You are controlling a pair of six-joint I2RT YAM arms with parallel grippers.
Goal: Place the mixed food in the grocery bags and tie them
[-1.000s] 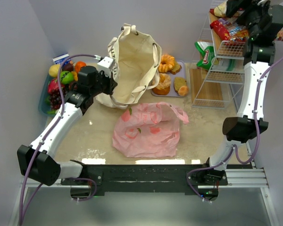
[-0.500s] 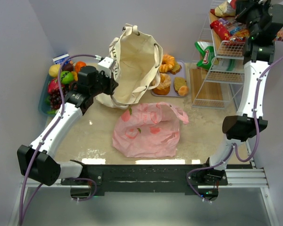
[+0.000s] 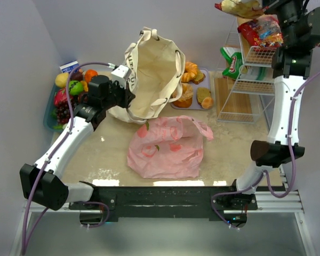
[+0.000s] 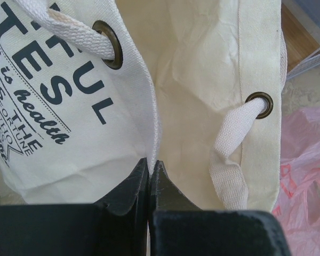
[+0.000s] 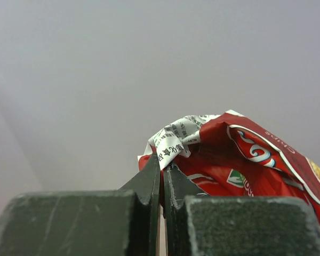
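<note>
The red snack packet (image 5: 229,154) hangs high above the wire rack (image 3: 252,80), pinched by its crimped end in the clamped right gripper (image 5: 161,168). That hold looks thin, so the carry to the canvas tote (image 3: 149,64) should be smooth and end squarely over its mouth before the jaws let go. The left gripper (image 4: 149,169), clenched on the tote's rim, holds the mouth open. The pink bag (image 3: 165,146) lies slumped nearer the arms.

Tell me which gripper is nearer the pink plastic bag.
Left. The left gripper pinches the rim of the canvas tote just beyond the pink plastic bag; the right gripper holds a red snack packet up by the wire shelf, at the far right.
</note>
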